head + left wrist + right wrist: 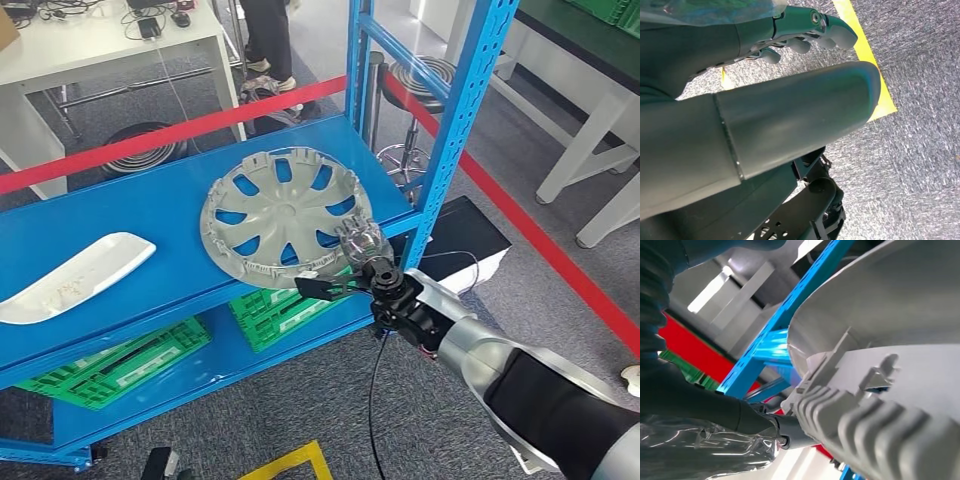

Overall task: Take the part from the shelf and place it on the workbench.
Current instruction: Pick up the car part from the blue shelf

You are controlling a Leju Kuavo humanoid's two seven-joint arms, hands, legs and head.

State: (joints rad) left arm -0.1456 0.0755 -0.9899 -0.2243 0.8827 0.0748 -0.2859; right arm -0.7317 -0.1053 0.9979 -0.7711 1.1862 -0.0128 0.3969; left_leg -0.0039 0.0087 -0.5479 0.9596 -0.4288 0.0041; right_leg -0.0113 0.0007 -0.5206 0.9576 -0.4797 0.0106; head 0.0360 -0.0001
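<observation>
A grey wheel cover [283, 215] lies on the top board of the blue shelf [113, 220], its near rim slightly over the board's front edge. My right hand [355, 258] is at that rim on the near right side. Its fingers [362, 238], wrapped in clear film, lie on top of the cover while the thumb [317, 288] reaches under the rim. In the right wrist view the ribbed rim of the wheel cover [881, 410] is very close, with a dark finger [757, 420] touching its edge. My left hand [806, 30] hangs over the grey floor, holding nothing.
A long white part [75, 275] lies at the shelf's left. Green crates [121, 365] sit on the lower board. The blue upright [453, 130] stands right beside my hand. Red tape [528, 235] is strung above the floor. A green-topped bench [581, 40] stands at the far right; a person's legs [268, 40] behind.
</observation>
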